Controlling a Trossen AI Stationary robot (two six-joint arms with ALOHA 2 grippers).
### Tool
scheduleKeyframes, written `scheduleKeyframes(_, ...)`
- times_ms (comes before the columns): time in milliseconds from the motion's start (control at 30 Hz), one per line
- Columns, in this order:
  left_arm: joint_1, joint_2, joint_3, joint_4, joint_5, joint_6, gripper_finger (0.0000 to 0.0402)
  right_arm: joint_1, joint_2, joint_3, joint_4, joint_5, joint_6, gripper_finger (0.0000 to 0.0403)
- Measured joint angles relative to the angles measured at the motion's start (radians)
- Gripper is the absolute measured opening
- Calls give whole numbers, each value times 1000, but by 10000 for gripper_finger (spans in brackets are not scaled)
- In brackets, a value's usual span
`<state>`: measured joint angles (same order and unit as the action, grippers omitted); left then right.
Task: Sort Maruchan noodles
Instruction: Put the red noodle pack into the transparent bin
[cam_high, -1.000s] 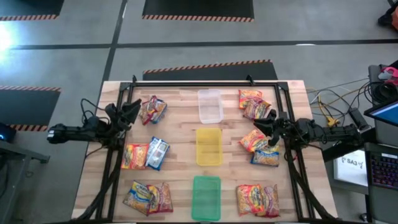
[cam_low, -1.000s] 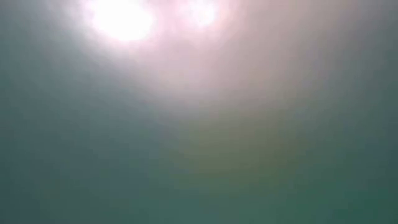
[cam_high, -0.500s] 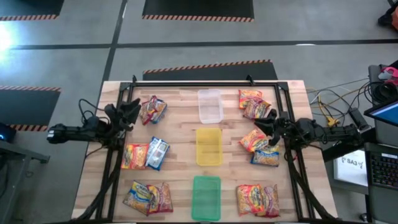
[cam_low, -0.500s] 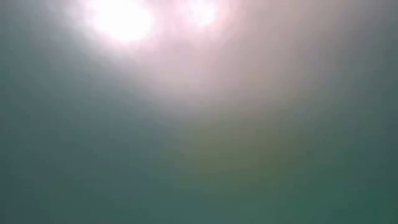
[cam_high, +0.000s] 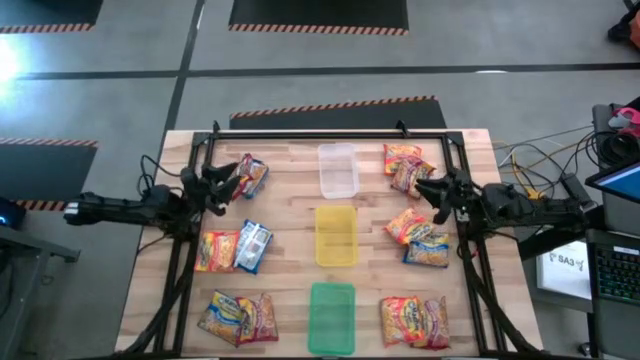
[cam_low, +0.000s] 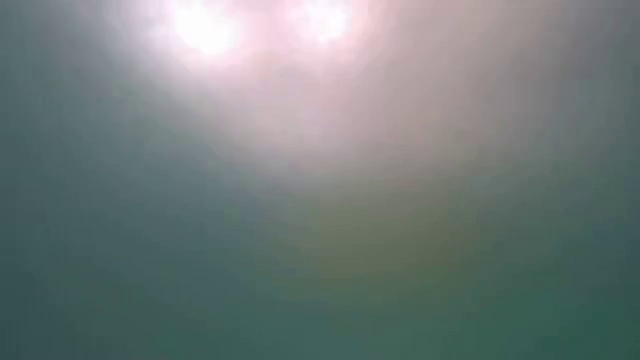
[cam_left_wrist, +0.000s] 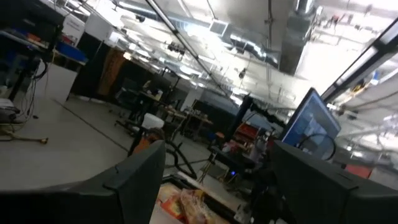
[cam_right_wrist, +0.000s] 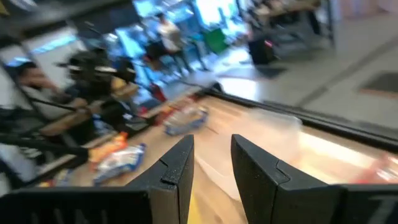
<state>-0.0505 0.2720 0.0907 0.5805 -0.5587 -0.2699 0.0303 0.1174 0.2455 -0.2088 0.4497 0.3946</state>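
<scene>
The right arm has swung toward the far side of the bench since the earlier frame. The crinkly red-and-yellow plastic noodle packet (cam_high: 250, 174) at the bench's far left now lies just beside the left pincer (cam_high: 228, 183), slightly beyond its tips, its long axis slanting across the wooden bench (cam_high: 290, 250). That pincer stands wide and empty, and it is much the nearer arm. The right pincer (cam_high: 432, 190) is narrow and holds nothing, between two packet clusters on the right.

Clear tray (cam_high: 338, 169), yellow tray (cam_high: 336, 235), green tray (cam_high: 331, 318) (mid-table column).
</scene>
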Motion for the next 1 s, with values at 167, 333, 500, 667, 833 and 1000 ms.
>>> scheduleKeyframes(167,0,119,43,-7,-38,3,275,-4,73,97,-230,52,156,95)
scheduleKeyframes(333,0,221,60,-5,-61,-17,275,-16,179,192,-398,48,264,96)
scheduleKeyframes(500,0,298,76,1,-62,-43,275,-31,289,303,-520,44,275,105)
scheduleKeyframes(667,0,357,79,2,-62,-70,275,-34,375,369,-571,-5,291,140)
scheduleKeyframes(833,0,409,79,8,-62,-104,275,-61,451,402,-646,-13,385,177)
scheduleKeyframes(1000,0,453,79,57,-63,-107,275,-132,531,437,-782,-13,416,190)
